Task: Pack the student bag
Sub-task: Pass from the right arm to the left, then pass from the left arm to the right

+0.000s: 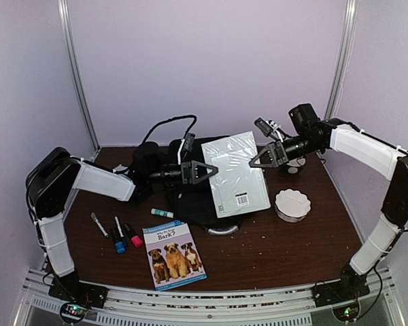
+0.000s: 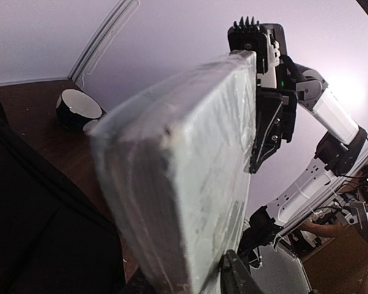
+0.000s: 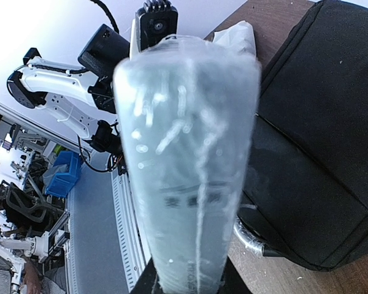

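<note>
Wrapped paper pack (image 1: 235, 173) hangs over student bag (image 1: 190, 204): right gripper (image 1: 255, 161) pinches its right edge; left gripper (image 1: 211, 170) straddles left edge, clamp unclear. Loading step; next I re-grip it with the right gripper.

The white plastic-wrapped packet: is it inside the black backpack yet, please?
Out: the right end effector holds the packet above the black fabric backpack.

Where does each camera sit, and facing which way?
Top external: above and behind the bases, looking down; both arms show, left tool and right tool at the wrapped packet over the student bag.
Left wrist: faces right along the packet; right arm beyond, own fingertip below.
Right wrist: faces left along it; left arm beyond.
Shared: packet and bag, all views.
</note>
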Robot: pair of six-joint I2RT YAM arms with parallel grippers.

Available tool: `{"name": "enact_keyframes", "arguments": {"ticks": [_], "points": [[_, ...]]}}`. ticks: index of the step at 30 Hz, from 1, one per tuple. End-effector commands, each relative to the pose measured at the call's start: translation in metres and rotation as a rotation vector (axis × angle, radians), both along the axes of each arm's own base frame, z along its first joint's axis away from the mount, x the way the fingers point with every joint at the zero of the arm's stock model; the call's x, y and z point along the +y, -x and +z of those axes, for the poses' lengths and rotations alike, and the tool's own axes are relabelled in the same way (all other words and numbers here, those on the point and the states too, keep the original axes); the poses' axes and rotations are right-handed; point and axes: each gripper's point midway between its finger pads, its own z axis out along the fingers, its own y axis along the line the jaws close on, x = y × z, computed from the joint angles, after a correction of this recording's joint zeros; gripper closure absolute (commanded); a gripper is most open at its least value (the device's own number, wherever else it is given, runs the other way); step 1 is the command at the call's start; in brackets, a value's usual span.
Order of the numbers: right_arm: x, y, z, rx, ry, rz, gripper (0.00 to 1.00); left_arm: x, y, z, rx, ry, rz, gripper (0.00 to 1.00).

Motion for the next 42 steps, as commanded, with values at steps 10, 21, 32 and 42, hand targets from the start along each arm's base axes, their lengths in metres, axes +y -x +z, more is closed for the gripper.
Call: {"name": "enact_keyframes", "arguments": {"ticks": [10,21,32,42], "points": [[-0.009,-0.026,0.011,-0.041,-0.025,-0.071,0.75,0.004,0.023,0.045,-0.114,0.159,-0.1,1.0],[-0.03,-0.014,-0.008,-0.006,-0.115,-0.135,0.27,0.023,0.004,0.089,-0.108,0.327,-0.024,1.0],[-0.011,0.011,-0.019,0.068,-0.187,-0.037,0.34,0.027,-0.014,0.092,-0.06,0.382,0.052,1.0],[-0.007,0.015,-0.022,0.105,-0.205,-0.012,0.64,0.023,-0.018,0.086,-0.048,0.37,0.049,1.0]]}}
